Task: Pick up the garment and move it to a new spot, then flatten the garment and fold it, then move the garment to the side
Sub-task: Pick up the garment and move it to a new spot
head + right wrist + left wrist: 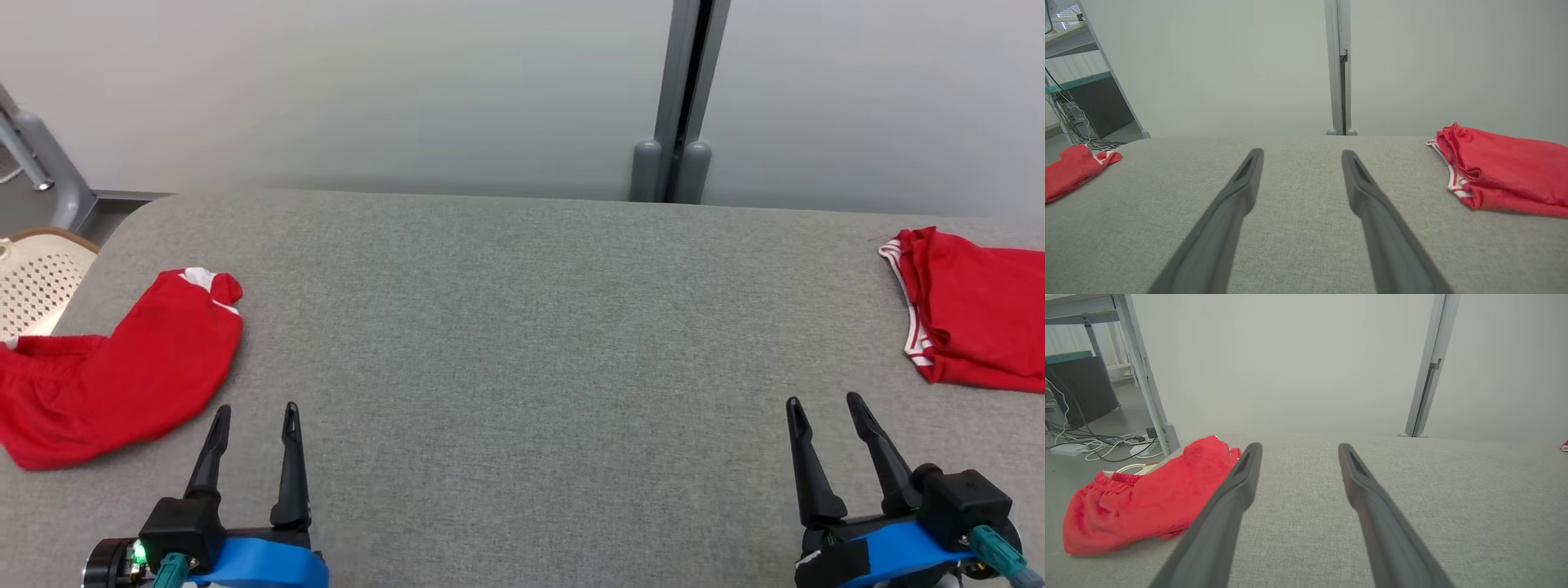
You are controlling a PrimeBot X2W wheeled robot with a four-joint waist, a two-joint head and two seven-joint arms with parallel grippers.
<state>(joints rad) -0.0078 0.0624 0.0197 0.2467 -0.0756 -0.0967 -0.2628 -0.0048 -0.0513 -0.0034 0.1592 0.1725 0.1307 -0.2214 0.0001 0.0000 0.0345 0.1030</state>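
Grey cloth covers the surface before me, with a pale wall behind it. Both my pincers are held level, well above its near part, released, jaws spread wide with nothing between them: the left pincer low on my left, the right pincer low on my right.

I take the garment to be the red one crumpled at the surface's left edge, next to a basket. I cannot tell whether it hangs over that edge. It lies just beside my left pincer, on the outer side and slightly ahead of the fingertips, not touching. My right pincer is well apart from it. A folded garment, also red with white trim, rests at the far right and looks finished to me.

I judge the cloth light, soft and limp. It should sag and bunch when lifted, it is not fragile, and it should slip little on this weave. The best hold, I think, is a pinch on a raised fold or on the white-trimmed hem at its far end, pressing down enough to catch the cloth.
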